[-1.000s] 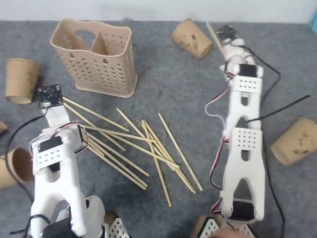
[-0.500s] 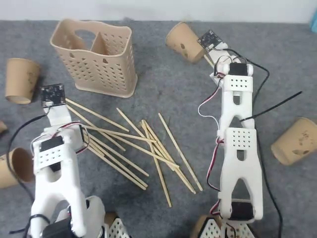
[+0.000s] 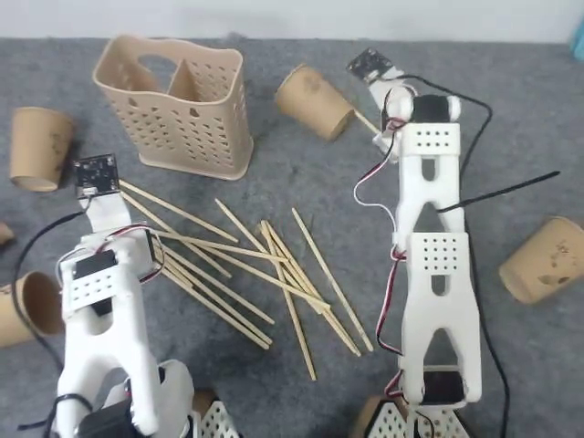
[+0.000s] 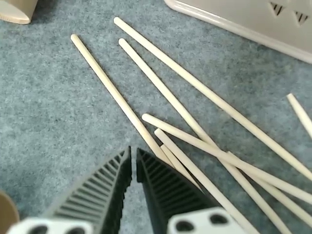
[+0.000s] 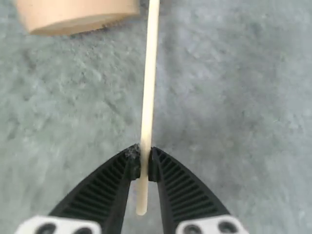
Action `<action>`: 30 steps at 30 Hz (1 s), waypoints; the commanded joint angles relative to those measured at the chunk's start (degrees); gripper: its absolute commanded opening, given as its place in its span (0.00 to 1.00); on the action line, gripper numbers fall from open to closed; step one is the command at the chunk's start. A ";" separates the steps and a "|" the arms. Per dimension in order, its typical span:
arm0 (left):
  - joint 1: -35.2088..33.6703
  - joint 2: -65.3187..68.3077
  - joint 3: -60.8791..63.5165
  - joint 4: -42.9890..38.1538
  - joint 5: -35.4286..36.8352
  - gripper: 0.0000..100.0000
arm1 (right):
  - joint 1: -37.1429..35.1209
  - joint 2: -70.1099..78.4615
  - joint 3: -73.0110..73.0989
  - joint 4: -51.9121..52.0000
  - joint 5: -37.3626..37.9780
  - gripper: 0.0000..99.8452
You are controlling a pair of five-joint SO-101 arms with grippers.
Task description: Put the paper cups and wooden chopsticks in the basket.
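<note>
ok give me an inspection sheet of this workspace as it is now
surface: grey mat
job's things: basket upright at the far left; paper cups on their sides outside it; chopsticks scattered mid-mat
clutter: blue object partly in view at the far right corner
hands: left hand shut, empty, over chopsticks; right hand shut on one chopstick near the far cup
cables: black cable loose beside the right arm
surroundings: pale strip beyond the mat's far edge

Grey felt surface (image 3: pixel 310 173) spreads throughout, a pale strip (image 3: pixel 274 16) bordering its far edge.
</note>
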 commanded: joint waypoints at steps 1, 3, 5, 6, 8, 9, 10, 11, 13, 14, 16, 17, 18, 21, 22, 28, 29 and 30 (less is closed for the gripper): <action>0.44 -2.37 -0.22 -1.93 -0.35 0.01 | -0.57 -7.69 -3.52 4.62 -1.49 0.01; 0.44 -2.29 -0.22 -2.20 -0.35 0.01 | -0.75 -8.92 -3.52 7.34 -1.67 0.01; 0.44 -2.29 -0.13 -2.29 -0.35 0.01 | -0.48 -9.54 -3.52 7.52 -2.99 0.01; 0.44 -2.29 -0.13 -2.29 -0.35 0.01 | -0.13 -9.80 -3.52 7.52 -3.78 0.01; 0.44 -2.29 -0.13 -2.29 -0.35 0.01 | 0.40 -10.24 -3.52 7.69 -4.66 0.01; 0.44 -2.29 -0.13 -2.29 -0.35 0.01 | 0.57 -10.24 -3.52 7.69 -4.92 0.01; 0.44 -2.29 -0.13 -2.37 -0.35 0.01 | 0.57 -10.33 -3.52 7.87 -5.19 0.01; 0.44 -2.29 -0.13 -2.37 -0.35 0.01 | 0.66 -10.33 -3.43 7.96 -6.07 0.01; 0.44 -2.29 -0.13 -2.37 -0.35 0.01 | 1.19 -10.42 -3.43 7.96 -7.47 0.01; 0.44 -2.29 -0.13 -2.37 -0.35 0.01 | 1.45 -10.42 -3.43 8.04 -7.91 0.01; 0.44 -2.29 -0.13 -2.37 -0.35 0.01 | 1.71 -11.12 -3.43 8.13 -8.18 0.01; 0.44 -2.29 -0.13 -2.37 -0.35 0.01 | 1.98 -11.47 -3.34 8.22 -8.44 0.01; 0.44 -2.29 -0.13 -2.37 -0.35 0.01 | 2.33 -12.18 -3.25 8.31 -9.32 0.01; 0.53 -2.20 -0.13 -2.46 -0.35 0.01 | 2.77 -16.40 1.05 8.31 -10.99 0.01; 0.53 -2.20 -0.13 -2.46 -0.35 0.01 | 2.77 -18.95 4.66 8.31 -10.99 0.01; 0.62 -2.20 -0.13 -2.46 -0.35 0.01 | 2.24 -43.91 37.71 7.69 -11.16 0.01; 0.62 -2.20 -0.13 -2.46 -0.35 0.01 | 1.98 -48.31 42.73 7.43 -11.16 0.01; 0.62 -2.29 -0.13 -2.46 -0.35 0.01 | 1.80 -52.62 47.12 7.34 -11.16 0.01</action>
